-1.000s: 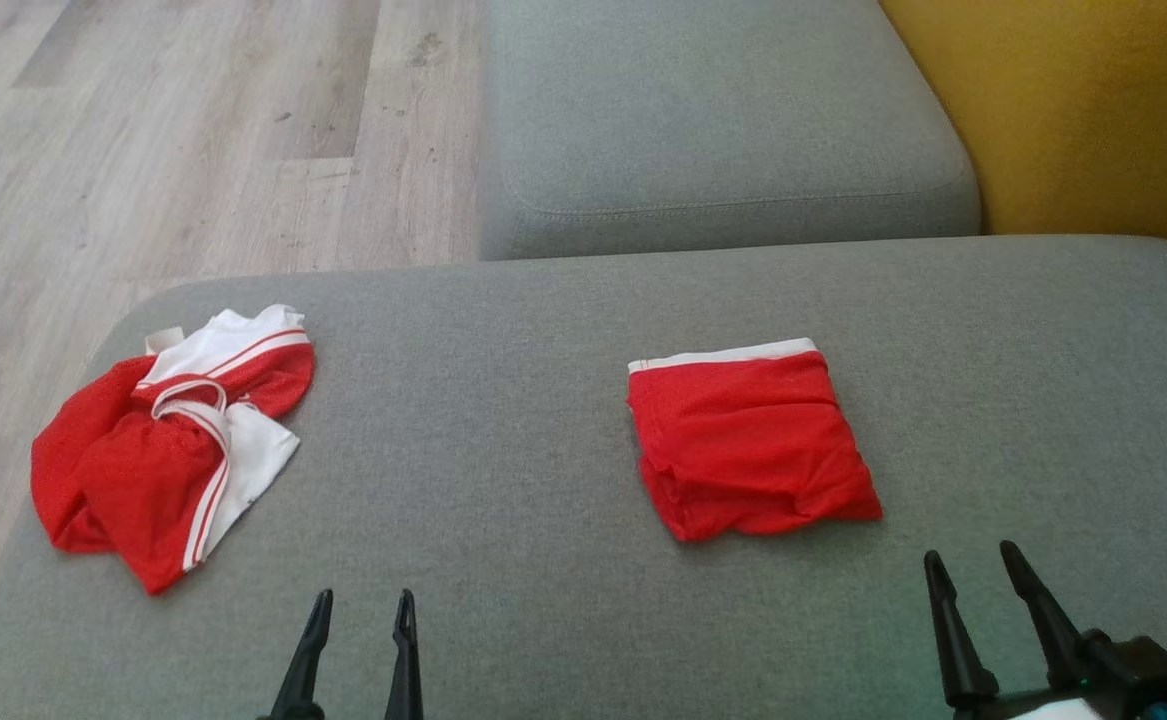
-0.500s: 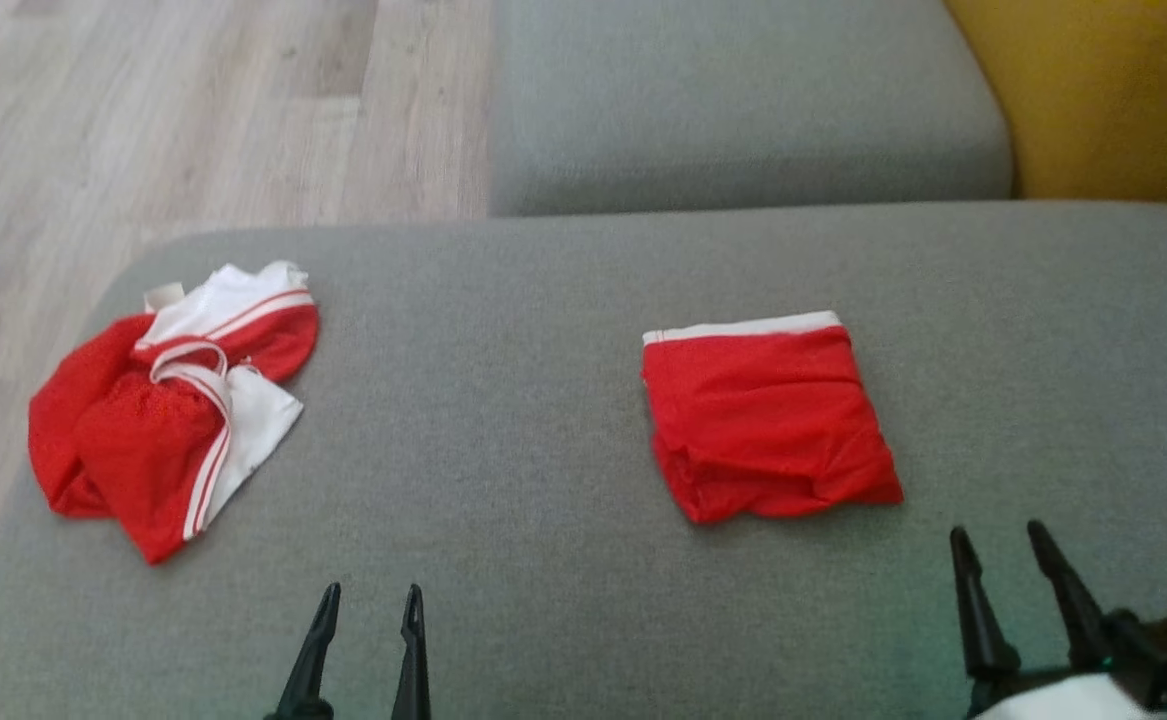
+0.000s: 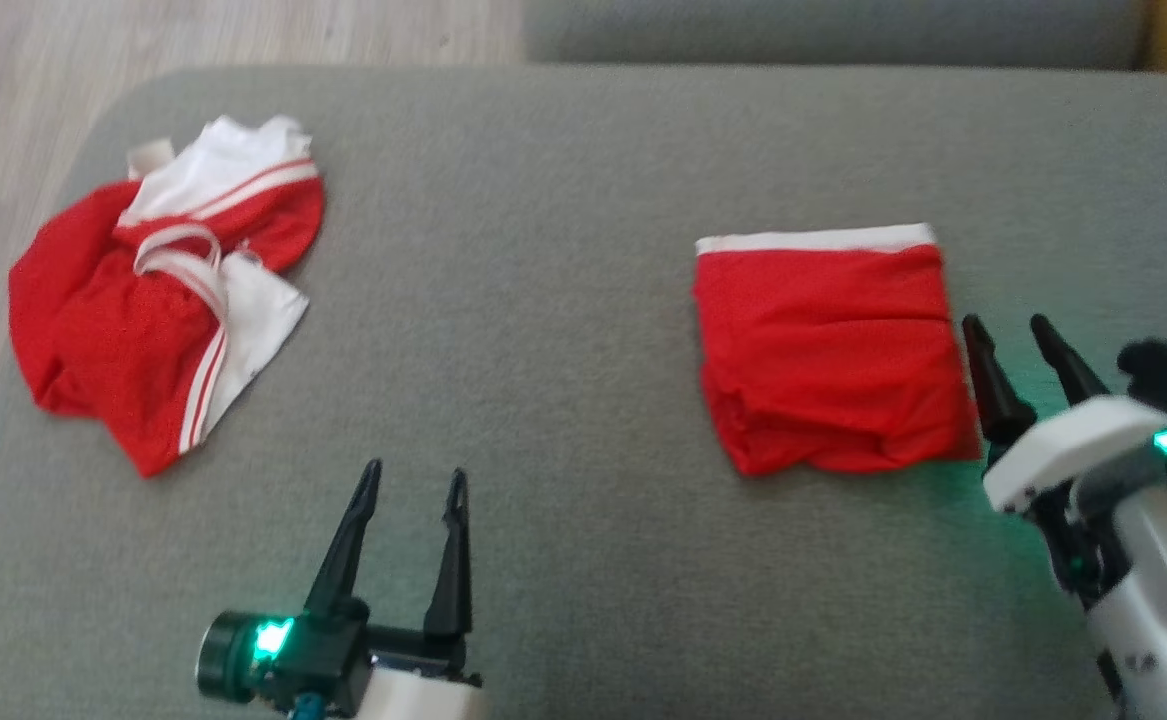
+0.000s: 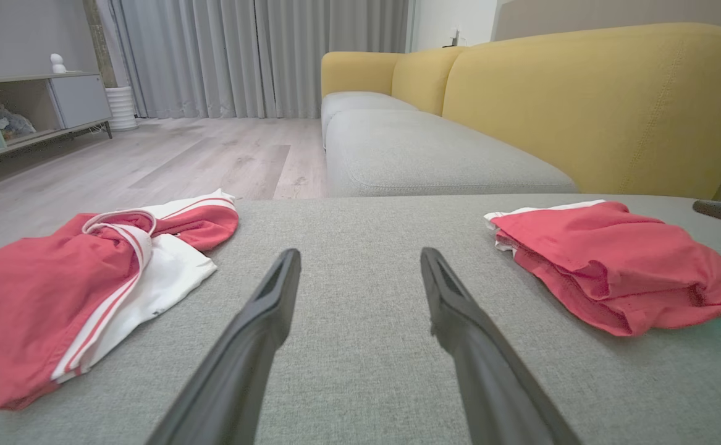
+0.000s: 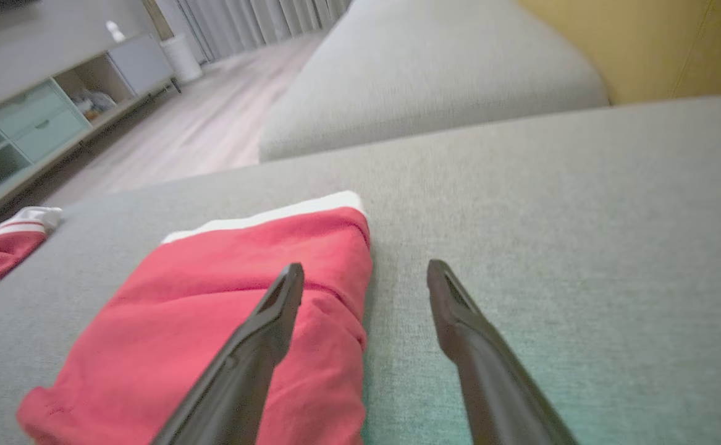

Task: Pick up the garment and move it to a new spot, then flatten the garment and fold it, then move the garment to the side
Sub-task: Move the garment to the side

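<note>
While the left end effector (image 3: pixel 416 468) hangs open and empty, the right end effector (image 3: pixel 1003 322), likewise open and empty, hovers just right of the folded red garment (image 3: pixel 828 350).

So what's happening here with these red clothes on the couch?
A two-armed robot is tidying clothes on a grey fabric cushion. Its right hand, open and empty, sits close beside a folded red cloth garment with a white band. Its left hand, also open, is over bare cushion. A crumpled red-and-white garment lies unfolded at the left.
</note>
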`<state>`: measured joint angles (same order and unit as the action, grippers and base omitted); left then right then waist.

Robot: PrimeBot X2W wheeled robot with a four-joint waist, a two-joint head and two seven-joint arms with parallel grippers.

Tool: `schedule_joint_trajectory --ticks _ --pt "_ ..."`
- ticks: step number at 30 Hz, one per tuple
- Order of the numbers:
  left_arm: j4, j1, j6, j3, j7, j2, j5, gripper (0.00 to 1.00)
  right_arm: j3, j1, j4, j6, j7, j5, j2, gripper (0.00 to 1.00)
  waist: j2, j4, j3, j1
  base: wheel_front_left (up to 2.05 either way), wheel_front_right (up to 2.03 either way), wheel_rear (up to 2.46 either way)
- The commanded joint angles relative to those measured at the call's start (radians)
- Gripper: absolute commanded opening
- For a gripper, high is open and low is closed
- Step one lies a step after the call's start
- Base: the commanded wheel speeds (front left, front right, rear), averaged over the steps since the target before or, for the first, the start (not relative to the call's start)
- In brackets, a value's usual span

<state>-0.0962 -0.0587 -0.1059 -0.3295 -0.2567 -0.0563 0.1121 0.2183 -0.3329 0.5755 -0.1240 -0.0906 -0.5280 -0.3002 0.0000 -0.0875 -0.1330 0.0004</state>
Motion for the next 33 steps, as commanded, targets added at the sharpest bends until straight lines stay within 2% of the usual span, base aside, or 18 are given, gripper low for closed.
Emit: schedule_joint_trajectory --ticks 1,4,5,6,7,11,14,22,26,30,31,32,33 --pt "0.030 0.040 -0.007 0.014 -0.005 0.006 -0.005 1.00 0.033 -0.037 0.004 -0.007 0.018 -0.031 -0.027 1.00 0.0000 -0.032 -0.046 -0.0004 0.00 0.00 0.00" --pt "0.024 0.064 -0.013 -0.001 -0.005 0.006 -0.001 1.00 0.088 -0.092 0.076 -0.007 0.083 -0.108 -0.038 1.00 0.0000 -0.049 -0.070 -0.0004 0.00 0.00 0.00" --pt "0.022 0.070 -0.014 -0.004 -0.005 0.006 0.000 1.00 0.109 -0.102 0.097 -0.007 0.106 -0.128 -0.040 0.86 0.0000 -0.053 -0.074 -0.0004 0.00 0.00 0.00" --pt "0.021 0.074 -0.017 -0.006 -0.005 0.006 0.001 1.00 0.131 -0.111 0.112 -0.007 0.123 -0.145 -0.044 0.31 0.0000 -0.056 -0.077 -0.0004 0.00 0.00 0.00" --pt "0.021 0.076 -0.020 -0.007 -0.005 0.006 0.002 1.00 0.146 -0.119 0.121 -0.007 0.128 -0.162 -0.048 0.00 0.0000 -0.056 -0.080 -0.0004 0.00 0.00 0.00" --pt "0.029 0.075 -0.033 0.003 -0.005 0.006 0.006 1.00 0.182 -0.150 0.136 -0.007 0.089 -0.191 -0.086 0.00 0.0000 -0.025 -0.093 -0.0004 0.00 0.00 0.00" --pt "0.034 0.078 -0.032 0.006 -0.005 0.006 0.004 1.00 0.198 -0.177 0.148 -0.007 0.062 -0.179 -0.139 0.00 0.0000 0.018 -0.110 -0.0004 0.00 0.00 0.00" --pt "0.042 0.150 -0.019 0.004 -0.005 0.006 -0.004 1.00 0.195 -0.255 0.188 -0.007 0.042 -0.113 -0.344 0.00 0.0000 0.134 -0.206 -0.0004 0.00 0.00 0.00" --pt "0.031 0.206 -0.007 -0.009 -0.005 0.006 -0.018 1.00 0.165 -0.291 0.229 -0.007 0.020 -0.069 -0.449 0.00 0.0000 0.156 -0.255 -0.0004 0.00 0.00 0.00" --pt "0.020 0.252 -0.005 -0.017 -0.005 0.006 -0.021 1.00 0.134 -0.319 0.260 -0.007 -0.011 -0.030 -0.520 0.00 0.0000 0.164 -0.286 -0.0004 0.00 0.00 0.00" --pt "0.014 0.266 -0.005 -0.023 -0.005 0.006 -0.018 1.00 0.113 -0.333 0.277 -0.007 -0.029 -0.008 -0.539 0.15 0.0000 0.164 -0.289 -0.0004 0.00 0.00 0.00" --pt "0.010 0.272 -0.005 -0.027 -0.005 0.006 -0.015 1.00 0.102 -0.340 0.288 -0.007 -0.041 0.006 -0.543 0.99 0.0000 0.162 -0.287 -0.0004 0.00 0.00 0.00" --pt "0.005 0.276 -0.005 -0.031 -0.005 0.006 -0.012 1.00 0.093 -0.345 0.297 -0.007 -0.052 0.021 -0.544 1.00 0.0000 0.159 -0.280 -0.0004 0.00 0.00 0.00"
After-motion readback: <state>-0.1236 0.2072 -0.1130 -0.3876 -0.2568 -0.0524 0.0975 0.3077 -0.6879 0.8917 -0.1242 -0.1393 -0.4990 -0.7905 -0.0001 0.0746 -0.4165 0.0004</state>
